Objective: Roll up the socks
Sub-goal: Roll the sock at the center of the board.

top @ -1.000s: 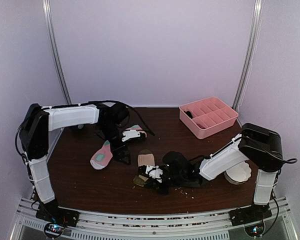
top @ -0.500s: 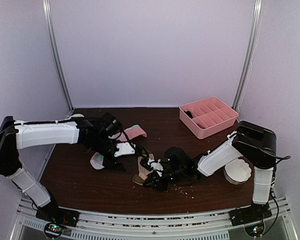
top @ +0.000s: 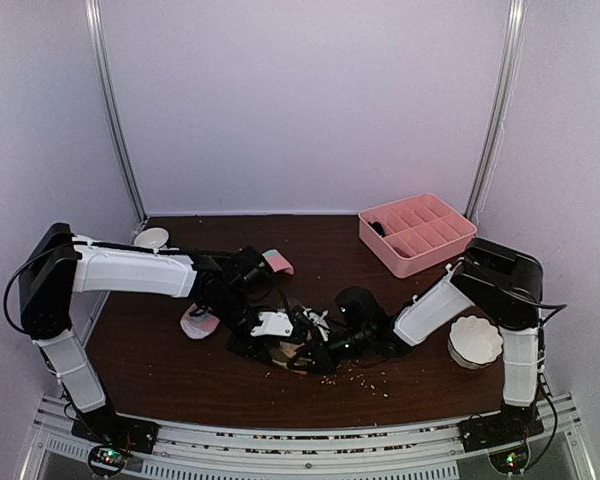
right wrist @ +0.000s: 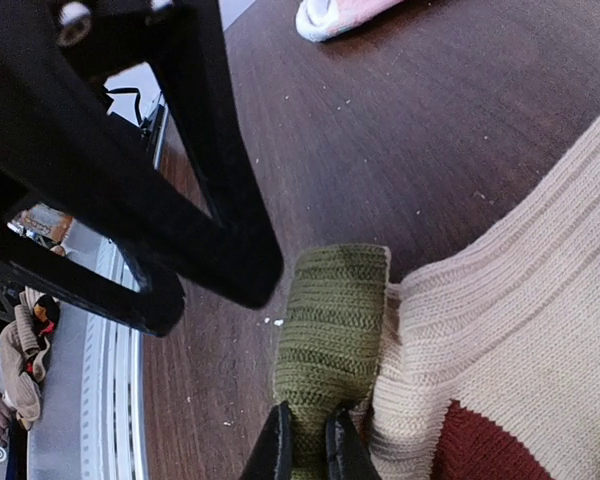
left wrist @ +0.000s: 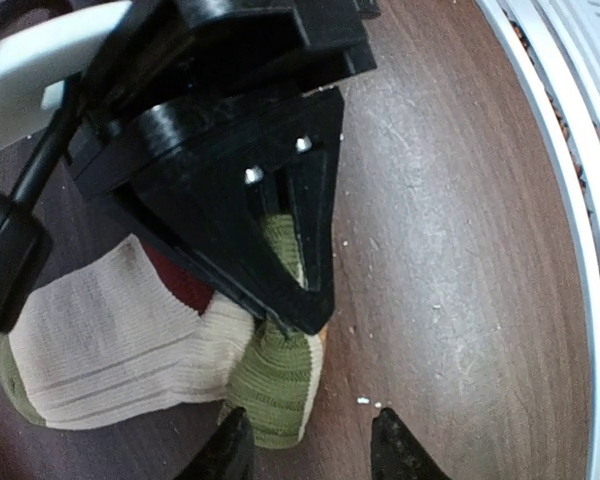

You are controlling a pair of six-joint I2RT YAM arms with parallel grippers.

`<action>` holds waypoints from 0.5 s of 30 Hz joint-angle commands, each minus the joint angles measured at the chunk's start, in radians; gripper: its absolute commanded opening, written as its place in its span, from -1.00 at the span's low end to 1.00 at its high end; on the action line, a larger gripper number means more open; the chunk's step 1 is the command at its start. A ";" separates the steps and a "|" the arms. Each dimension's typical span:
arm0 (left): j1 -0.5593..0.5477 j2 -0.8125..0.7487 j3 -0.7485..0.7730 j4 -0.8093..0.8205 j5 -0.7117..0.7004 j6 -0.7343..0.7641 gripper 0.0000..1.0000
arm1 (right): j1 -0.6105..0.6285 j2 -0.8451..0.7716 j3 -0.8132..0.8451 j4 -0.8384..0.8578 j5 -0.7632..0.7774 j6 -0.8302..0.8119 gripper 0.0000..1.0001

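Right pincer (right wrist: 308, 450): jaws closed tight on the olive-green end (right wrist: 330, 320) of the beige sock (right wrist: 500, 330). From that pinch the ribbed body and maroon patch run off to the pincer's right, flat on the table (right wrist: 460, 120). Left pincer (left wrist: 310, 450): jaws part open and holding nothing, the same green end just ahead of its tips and the sock's length trailing to its left; both arms look equally near, so a roll would likely start here. Beyond both: pink sock (top: 198, 320), untouched.
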 commanded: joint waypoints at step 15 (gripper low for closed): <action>-0.036 0.173 0.098 0.014 -0.052 0.021 -0.41 | -0.020 0.078 -0.081 -0.231 0.080 0.043 -1.00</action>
